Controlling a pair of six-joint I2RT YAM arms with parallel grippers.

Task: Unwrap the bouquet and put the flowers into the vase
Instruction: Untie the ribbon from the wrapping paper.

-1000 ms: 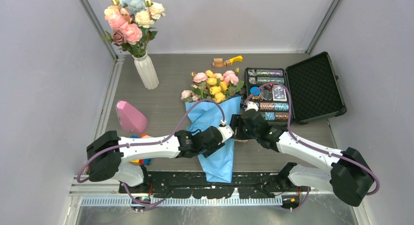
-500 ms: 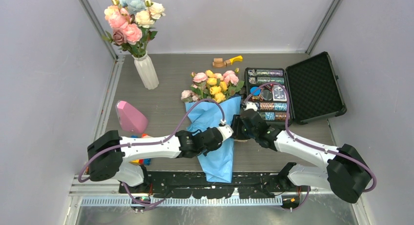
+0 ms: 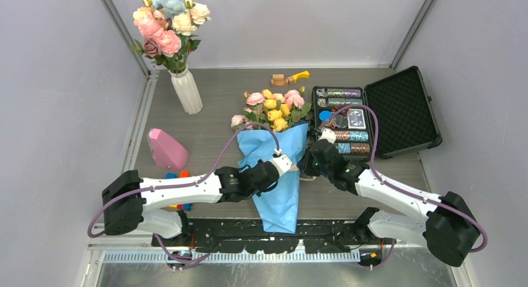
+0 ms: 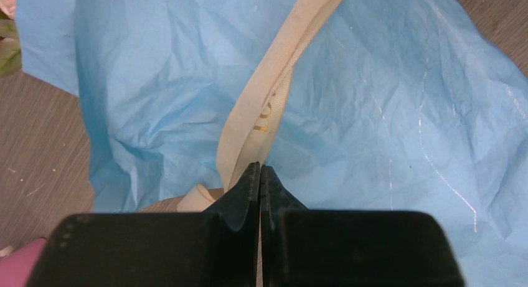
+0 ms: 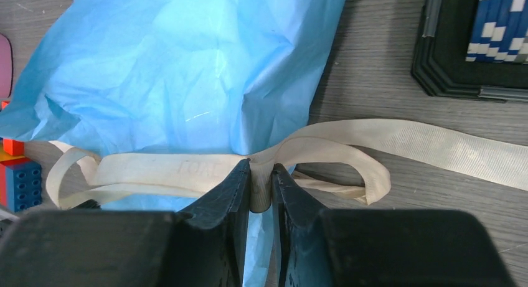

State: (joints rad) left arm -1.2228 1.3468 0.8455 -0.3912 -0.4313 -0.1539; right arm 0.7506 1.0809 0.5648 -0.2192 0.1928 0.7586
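**Left pincer [image 4: 259, 169] and right pincer [image 5: 260, 170] both on the one ribbon [image 5: 429, 144]**

We see the left pincer fully closed. Its tips nip a cream strip of the ribbon, which runs up and away from it across the light blue wrap [image 4: 386, 112]. The right pincer stands at a narrow slit, and the ribbon's knot fills that slit. Two loops spread out, one to each side of it.

We count one bouquet [image 3: 280, 203], lying on the surface [image 3: 218, 112] beneath and between the two pincers, its flowers [image 3: 274, 109] just beyond them. One white vase [image 3: 187, 93], with bigger blooms in it, stands well apart, beyond and to the left of the left pincer. One open case [image 3: 401, 109] lies just right of the right pincer. One pink block [image 3: 165, 150] sits left of the left one.
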